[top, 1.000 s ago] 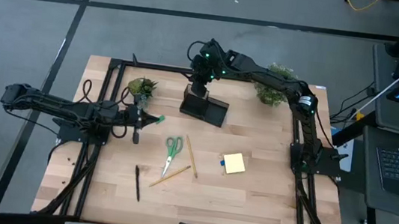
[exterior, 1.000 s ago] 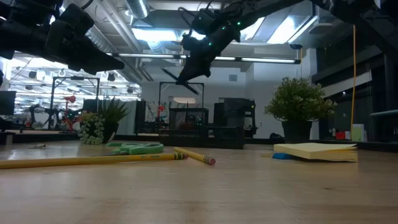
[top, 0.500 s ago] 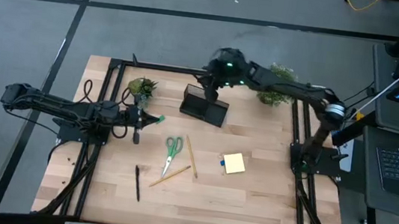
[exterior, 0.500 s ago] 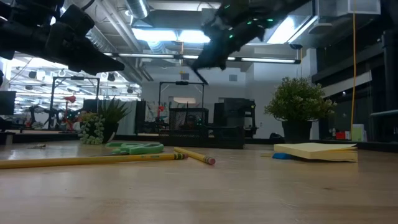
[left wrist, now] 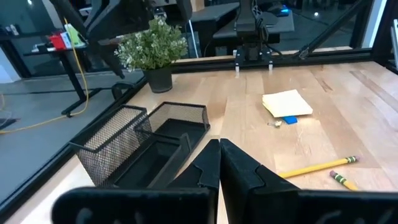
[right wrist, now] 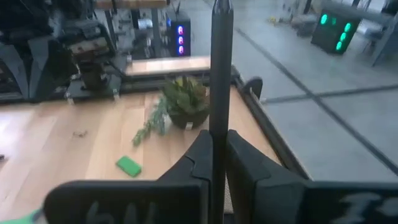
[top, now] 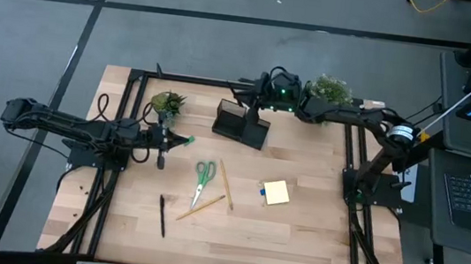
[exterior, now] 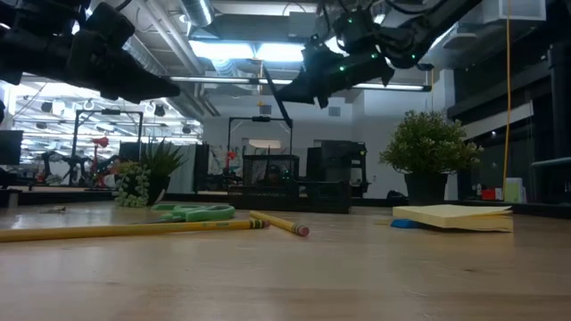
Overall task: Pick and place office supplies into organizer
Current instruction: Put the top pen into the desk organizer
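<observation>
My right gripper [top: 258,90] hovers over the table's far edge, just beyond the black mesh organizer [top: 241,125], and is shut on a black pen [right wrist: 221,68]. The pen shows as a thin slanted bar [exterior: 276,89] in the low view. My left gripper [top: 162,148] waits shut over the table's left part. Flat on the wood lie the green-handled scissors [top: 204,173], two pencils [top: 225,184], another black pen [top: 162,215], the yellow sticky-note pad [top: 277,192] with a blue piece [top: 263,189] beside it, and a green piece [right wrist: 129,165]. My right gripper pinches the black pen between its two fingers [right wrist: 200,155], at a point along the barrel [right wrist: 219,134]. The long free end sticks out past the fingertips. The pen is lifted clear of the table and the organizer, steeply slanted in the low view.
Two potted plants stand near the far edge, one left of the organizer [top: 167,104] and one under my right arm [top: 327,91]. A black frame runs along the table's sides. Bare wood lies along the near edge [top: 276,243].
My right gripper has swung from above the organizer's tall cup toward the table's right and far edge, rising a little and turning, with the pen still in its fingers. The pen now stands steeper in the low view.
</observation>
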`<state>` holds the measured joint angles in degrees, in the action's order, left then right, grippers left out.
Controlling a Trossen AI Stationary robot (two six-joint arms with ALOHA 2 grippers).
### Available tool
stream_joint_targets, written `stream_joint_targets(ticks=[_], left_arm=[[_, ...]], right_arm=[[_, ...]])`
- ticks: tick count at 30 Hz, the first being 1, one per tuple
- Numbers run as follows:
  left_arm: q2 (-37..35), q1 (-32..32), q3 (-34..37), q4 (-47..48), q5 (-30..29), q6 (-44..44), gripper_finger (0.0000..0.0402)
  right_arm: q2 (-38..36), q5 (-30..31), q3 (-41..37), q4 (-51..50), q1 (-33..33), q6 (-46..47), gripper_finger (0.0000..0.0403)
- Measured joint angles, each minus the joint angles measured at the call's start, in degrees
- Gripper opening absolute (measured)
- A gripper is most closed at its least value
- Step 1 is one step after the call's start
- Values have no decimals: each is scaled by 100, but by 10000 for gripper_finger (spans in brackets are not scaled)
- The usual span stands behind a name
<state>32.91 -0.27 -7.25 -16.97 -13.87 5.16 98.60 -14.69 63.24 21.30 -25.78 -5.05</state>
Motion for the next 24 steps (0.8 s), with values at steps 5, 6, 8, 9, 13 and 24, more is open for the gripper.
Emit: stream_joint_targets(ticks=[5,6,8,9,13,24], left_arm=[[0,0,0,1,-13,136,5],[0,0,0,0,-16,157,5],[0,0,0,2,-38,163,5],[0,0,0,0,-49,164,5],[0,0,0,-32,-129,207,2],[0,0,0,-267,-175,316,3]], right_arm=[[-1,11,-684,1173,4,21,26],[-1,49,-807,1403,4,29,26],[0,232,-1027,1706,4,22,26],[24,333,-1132,1815,4,7,26],[338,412,-1295,2709,2,21,26],[1518,120,-458,2801,4,327,34]])
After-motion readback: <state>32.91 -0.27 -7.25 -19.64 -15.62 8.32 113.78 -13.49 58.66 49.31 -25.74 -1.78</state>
